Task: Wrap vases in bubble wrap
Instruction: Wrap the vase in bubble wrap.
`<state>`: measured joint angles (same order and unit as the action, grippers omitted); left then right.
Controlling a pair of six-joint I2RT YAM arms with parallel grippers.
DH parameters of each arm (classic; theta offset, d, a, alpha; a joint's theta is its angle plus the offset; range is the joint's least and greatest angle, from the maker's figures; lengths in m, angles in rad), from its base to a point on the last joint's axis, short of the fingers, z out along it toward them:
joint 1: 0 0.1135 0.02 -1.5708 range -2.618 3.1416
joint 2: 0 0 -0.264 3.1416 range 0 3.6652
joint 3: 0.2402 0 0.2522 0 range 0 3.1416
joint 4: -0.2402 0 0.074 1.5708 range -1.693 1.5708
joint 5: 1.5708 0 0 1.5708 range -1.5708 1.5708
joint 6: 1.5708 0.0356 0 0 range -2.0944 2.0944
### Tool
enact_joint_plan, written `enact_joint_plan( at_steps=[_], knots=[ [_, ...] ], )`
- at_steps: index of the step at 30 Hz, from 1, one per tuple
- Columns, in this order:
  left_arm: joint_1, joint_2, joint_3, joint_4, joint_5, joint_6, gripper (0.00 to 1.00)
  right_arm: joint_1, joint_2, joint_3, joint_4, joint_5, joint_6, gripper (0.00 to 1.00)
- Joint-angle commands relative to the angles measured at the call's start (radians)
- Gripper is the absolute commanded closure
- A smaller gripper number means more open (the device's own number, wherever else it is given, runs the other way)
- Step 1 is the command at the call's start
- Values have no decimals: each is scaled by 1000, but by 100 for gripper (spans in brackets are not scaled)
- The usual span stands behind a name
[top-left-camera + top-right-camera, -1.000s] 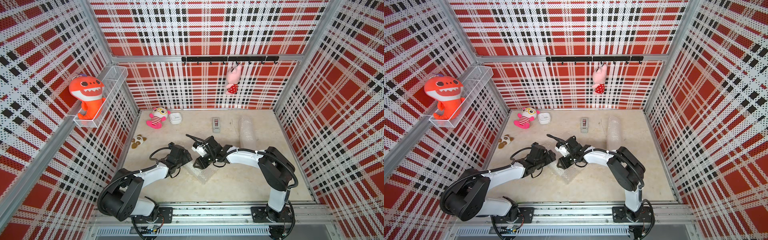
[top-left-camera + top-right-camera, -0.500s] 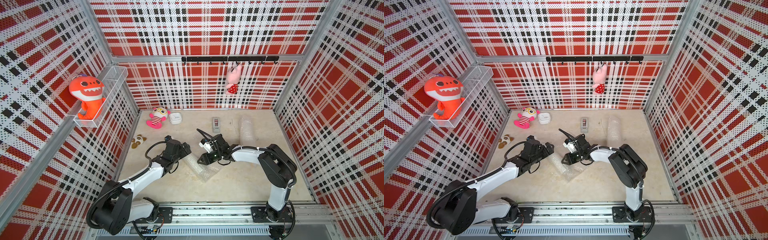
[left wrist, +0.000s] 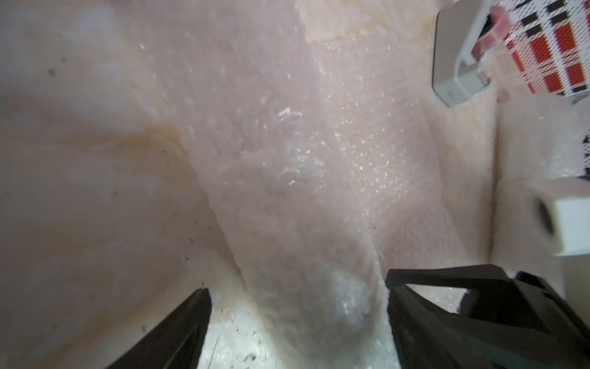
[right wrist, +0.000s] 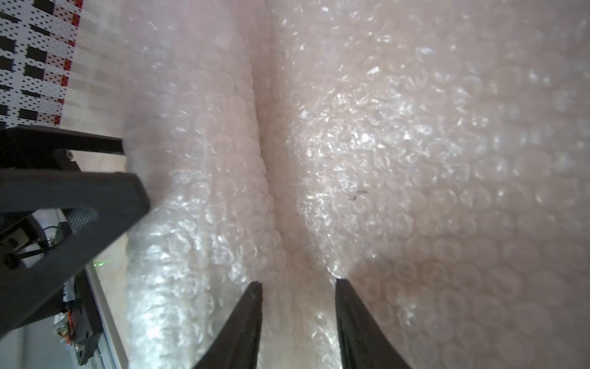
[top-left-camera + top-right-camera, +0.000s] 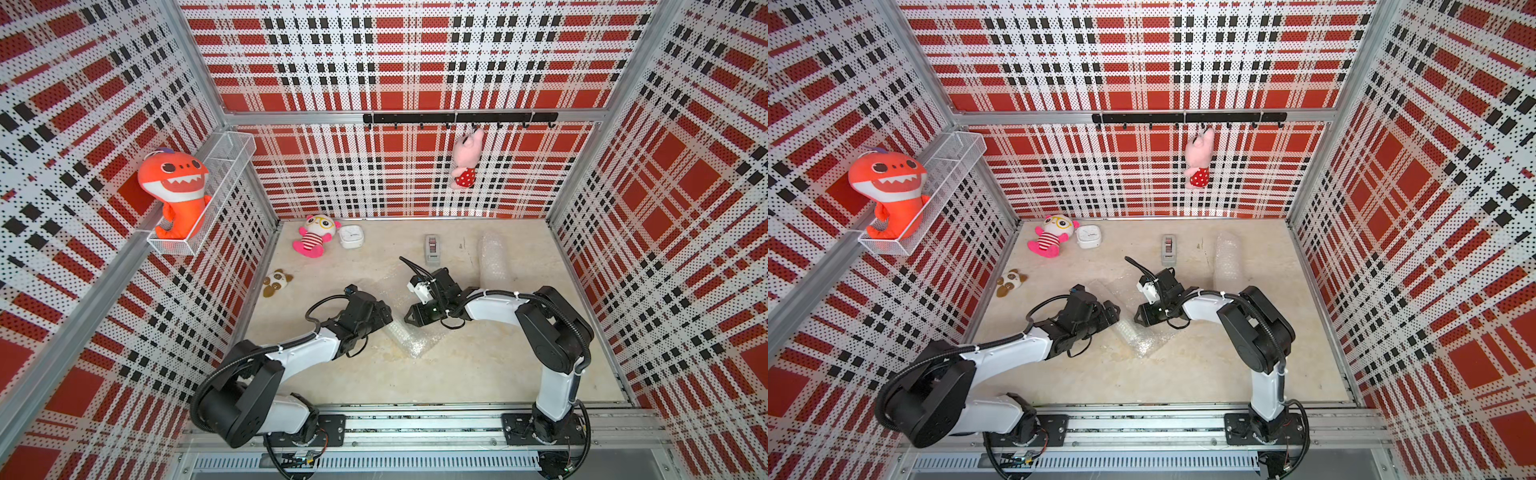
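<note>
A rolled bundle of bubble wrap [image 5: 405, 332] [image 5: 1138, 334] lies at the middle of the floor, with more of the sheet spread behind it. My left gripper [image 5: 385, 318] [image 3: 298, 290] is open, its jaws straddling one end of the bundle [image 3: 303, 249]; something whitish shows dimly through the wrap there. My right gripper [image 5: 409, 319] [image 4: 298, 284] faces it from the other side, jaws partly apart, tips resting at the crease between the roll [image 4: 191, 198] and the loose sheet [image 4: 447, 159]. A second bubble wrap roll [image 5: 492, 257] lies at the back right. No bare vase shows.
A grey tape dispenser [image 5: 432, 249] stands behind the right gripper. A small white box [image 5: 351, 237] and a pink plush [image 5: 311, 239] sit at the back left, and a small panda toy [image 5: 276, 282] lies near the left wall. Plaid walls close in three sides.
My left arm reached out and drew back, leaving its gripper a little further right at the bundle with jaws slightly narrower. The right gripper shifted slightly right.
</note>
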<state>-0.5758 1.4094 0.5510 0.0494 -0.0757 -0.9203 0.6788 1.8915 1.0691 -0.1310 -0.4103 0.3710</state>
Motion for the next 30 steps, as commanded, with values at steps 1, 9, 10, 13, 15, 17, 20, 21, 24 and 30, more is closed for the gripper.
enact_joint_plan(
  at_steps=[1,9,10,13,15,17,20,21,24,30],
  knots=[
    [-15,41,22,34,9,3,16,7,-51,3,-39,67,-37,58],
    [-15,67,16,50,23,19,22,54,-183,31,-126,136,-55,50],
    [-14,72,18,50,27,23,22,70,-179,39,-128,129,-59,49],
    [-10,84,20,53,32,28,22,115,-136,88,-168,136,-77,47],
    [-7,83,15,56,32,26,22,133,-110,112,-179,141,-80,47],
    [-6,79,12,64,35,26,22,138,-92,115,-163,131,-77,46],
    [-4,72,6,72,32,22,22,138,-67,115,-157,132,-78,48],
    [-4,70,4,76,32,20,22,137,-61,112,-156,135,-81,49],
    [-2,68,0,84,31,20,21,137,-48,106,-154,130,-84,49],
    [8,58,2,95,40,25,19,130,-31,67,-141,119,-77,51]
  ],
)
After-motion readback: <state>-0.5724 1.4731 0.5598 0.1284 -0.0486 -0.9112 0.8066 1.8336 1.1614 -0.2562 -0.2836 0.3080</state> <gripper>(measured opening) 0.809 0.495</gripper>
